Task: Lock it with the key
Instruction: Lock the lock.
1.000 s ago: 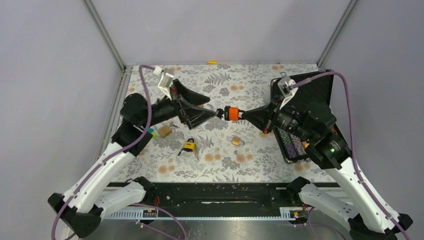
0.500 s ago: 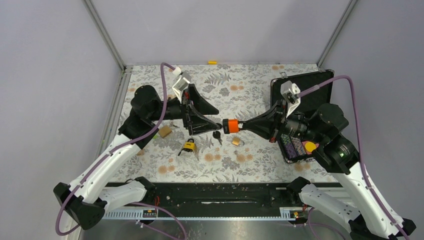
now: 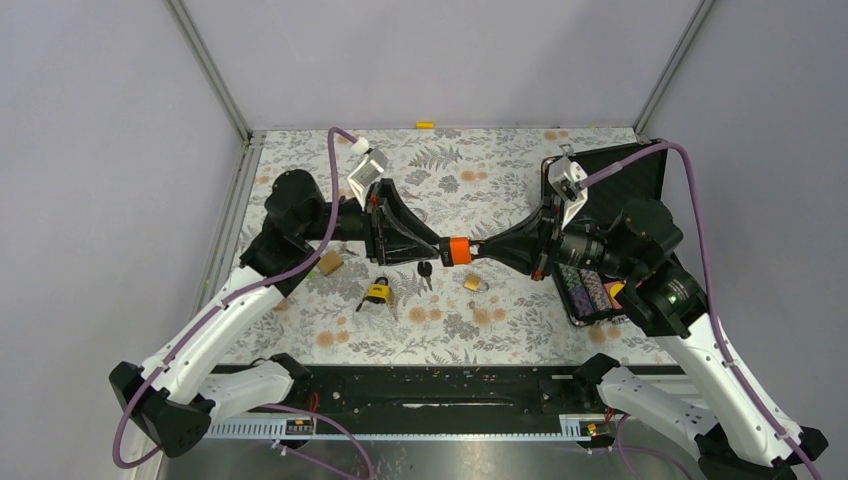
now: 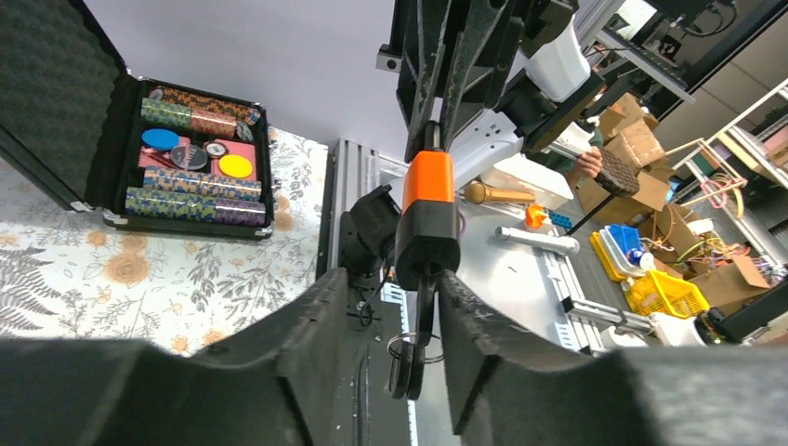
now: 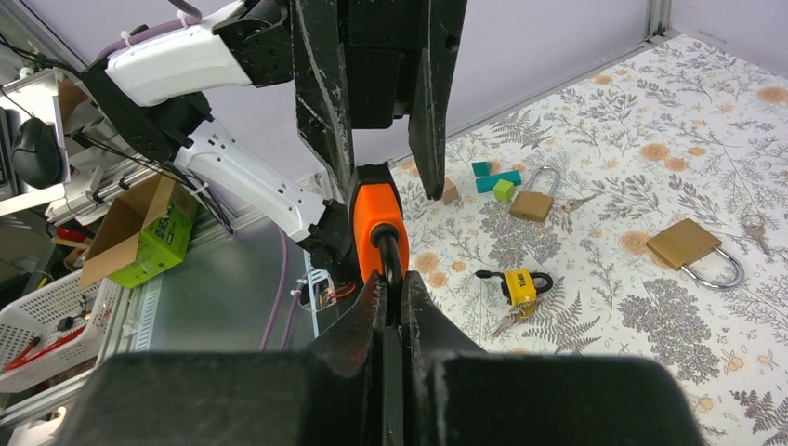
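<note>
An orange padlock [image 3: 458, 250] is held up above the floral desk [image 3: 500, 170], between the two arms. The right fingers [image 3: 505, 247] pinch it from the right. The left fingers [image 3: 410, 240] reach its left end, where black-headed keys [image 3: 424, 270] hang. Below lie a yellow padlock [image 3: 378, 292], a brass padlock [image 3: 474, 284] and a second brass lock [image 3: 330, 263].

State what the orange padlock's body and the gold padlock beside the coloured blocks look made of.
Orange padlock body: smooth, matte, evenly coloured, so likely plastic or a plastic cover over metal. Gold padlock: yellow metallic sheen and crisp flat faces, probably brass.
</note>
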`<state>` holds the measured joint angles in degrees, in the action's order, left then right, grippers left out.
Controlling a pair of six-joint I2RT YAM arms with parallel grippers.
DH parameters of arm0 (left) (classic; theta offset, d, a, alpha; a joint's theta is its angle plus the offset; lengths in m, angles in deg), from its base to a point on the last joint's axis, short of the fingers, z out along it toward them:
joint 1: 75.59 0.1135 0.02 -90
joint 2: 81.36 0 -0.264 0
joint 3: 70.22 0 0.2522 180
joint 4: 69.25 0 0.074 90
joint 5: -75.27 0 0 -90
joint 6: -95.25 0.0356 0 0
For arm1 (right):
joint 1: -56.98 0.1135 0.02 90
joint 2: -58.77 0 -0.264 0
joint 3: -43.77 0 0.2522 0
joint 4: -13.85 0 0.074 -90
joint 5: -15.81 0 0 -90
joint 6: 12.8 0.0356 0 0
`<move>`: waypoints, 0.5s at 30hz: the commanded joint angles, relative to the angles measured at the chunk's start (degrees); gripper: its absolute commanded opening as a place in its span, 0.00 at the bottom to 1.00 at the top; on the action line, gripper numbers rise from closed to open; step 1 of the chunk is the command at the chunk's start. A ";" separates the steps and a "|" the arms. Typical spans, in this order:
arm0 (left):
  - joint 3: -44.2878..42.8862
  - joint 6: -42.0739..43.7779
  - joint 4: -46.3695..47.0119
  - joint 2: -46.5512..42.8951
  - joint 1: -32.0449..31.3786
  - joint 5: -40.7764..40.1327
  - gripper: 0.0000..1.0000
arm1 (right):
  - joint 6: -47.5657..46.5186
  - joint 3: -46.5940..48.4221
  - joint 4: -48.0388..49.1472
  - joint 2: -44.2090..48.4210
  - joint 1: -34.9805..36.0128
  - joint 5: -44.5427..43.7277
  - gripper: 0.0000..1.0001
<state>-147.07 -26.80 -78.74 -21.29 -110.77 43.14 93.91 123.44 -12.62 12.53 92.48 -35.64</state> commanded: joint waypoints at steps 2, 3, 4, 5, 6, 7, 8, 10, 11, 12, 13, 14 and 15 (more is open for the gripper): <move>0.00 4.12 -2.08 -0.83 -0.02 0.15 0.25 | 0.42 2.20 6.04 -0.05 0.15 -1.01 0.00; -0.07 4.33 -2.32 -0.83 -0.06 0.03 0.16 | 0.47 2.20 5.98 -0.08 0.12 -1.04 0.00; -0.10 4.48 -2.45 -0.89 -0.06 -0.03 0.06 | 0.51 2.22 5.96 -0.15 0.15 -1.14 0.00; -0.18 4.77 -2.69 -0.96 0.00 -0.53 0.00 | 0.40 2.21 5.92 -0.19 0.14 -1.31 0.00; -0.23 5.21 -3.26 -1.12 0.02 -1.49 0.00 | 0.31 2.13 5.75 -0.19 0.13 -1.66 0.00; -0.32 5.81 -3.92 -1.34 0.00 -2.40 0.00 | -0.08 2.09 5.38 -0.18 0.17 -2.46 0.00; -0.40 6.48 -4.15 -1.69 0.02 -3.54 0.00 | -0.66 2.11 4.74 -0.22 0.17 -3.43 0.00; -0.71 8.22 -7.67 -2.47 0.11 -5.82 0.00 | -1.91 2.20 3.02 -0.30 0.09 -5.81 0.00; -0.78 8.91 -8.82 -2.93 0.15 -7.20 0.00 | -2.50 2.19 2.16 -0.32 -0.10 -7.31 0.00; -0.76 9.59 -9.82 -3.59 0.31 -8.58 0.00 | -2.82 2.20 1.72 -0.38 -0.23 -8.64 0.00; -0.72 10.02 -10.64 -4.28 0.54 -9.81 0.00 | -2.90 2.21 1.45 -0.38 -0.45 -9.11 0.00; -0.68 10.34 -11.31 -4.87 0.87 -10.74 0.00 | -2.89 2.27 1.38 -0.29 -0.71 -9.32 0.00; -0.52 10.42 -11.77 -5.68 1.20 -11.66 0.00 | -2.89 2.29 1.42 -0.13 -0.90 -9.43 0.00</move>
<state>-147.07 -19.96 -86.17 -23.41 -111.14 38.87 92.53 123.44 -13.91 10.98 92.46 -40.58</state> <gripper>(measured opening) 0.037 0.050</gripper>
